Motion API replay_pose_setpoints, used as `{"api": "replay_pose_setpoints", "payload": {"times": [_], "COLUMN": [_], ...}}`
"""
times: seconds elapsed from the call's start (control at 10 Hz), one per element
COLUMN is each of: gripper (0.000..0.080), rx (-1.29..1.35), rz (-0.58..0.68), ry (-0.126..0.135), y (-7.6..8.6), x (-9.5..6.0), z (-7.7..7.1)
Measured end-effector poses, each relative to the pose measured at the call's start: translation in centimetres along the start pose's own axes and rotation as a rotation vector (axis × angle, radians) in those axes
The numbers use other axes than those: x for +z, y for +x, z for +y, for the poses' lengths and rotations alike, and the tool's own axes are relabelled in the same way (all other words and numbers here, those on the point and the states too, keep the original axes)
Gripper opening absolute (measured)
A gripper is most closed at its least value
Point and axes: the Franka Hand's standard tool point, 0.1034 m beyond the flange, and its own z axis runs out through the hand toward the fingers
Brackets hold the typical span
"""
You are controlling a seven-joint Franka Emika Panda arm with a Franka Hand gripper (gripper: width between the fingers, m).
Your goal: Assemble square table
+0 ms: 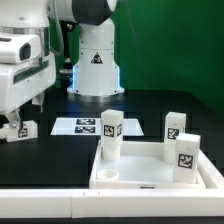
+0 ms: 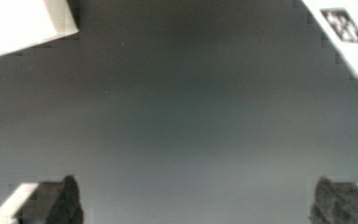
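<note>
The square table's white top (image 1: 142,172) lies at the front on the exterior view's right. Three short white legs stand upright on it: one at its back left corner (image 1: 110,136), one at the back right (image 1: 175,126), one further forward on the right (image 1: 187,152). A fourth tagged leg (image 1: 22,128) lies on the black table at the exterior view's left, just below the arm's white hand (image 1: 22,72). In the wrist view my gripper (image 2: 197,200) is open, its dark fingers (image 2: 51,200) wide apart over bare dark table with nothing between them.
The marker board (image 1: 85,126) lies flat between the loose leg and the table top. Behind it stands the white robot base (image 1: 97,60) with a triangle sticker. White pieces show at two edges of the wrist view (image 2: 19,30), one of them tagged (image 2: 345,28).
</note>
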Motion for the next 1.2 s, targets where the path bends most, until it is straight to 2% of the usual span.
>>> {"api": "replay_pose_setpoints", "payload": {"times": [0.2,0.3,0.5,0.7,0.9,1.0,1.2], "gripper": [0.0649,0.0649,0.0649,0.0649,0.0649,0.0649,0.0649], "rx": [-0.221,-0.274,-0.407,-0.406,-0.398,-0.385,-0.374], "rz": [0.021,0.026,0.004,0.004,0.013,0.017,0.023], "ry": [0.023,0.022,0.036,0.042,0.07,0.094,0.135], "y": [-2.8,-4.2,-4.1,-4.3,-4.7,-5.1,-5.5], "x": [0.3,0.2,0.3,0.6,2.3,3.7,5.6], "z": [-3.0,-3.7,-3.6,-3.9,-6.1,-7.5,-8.7]}}
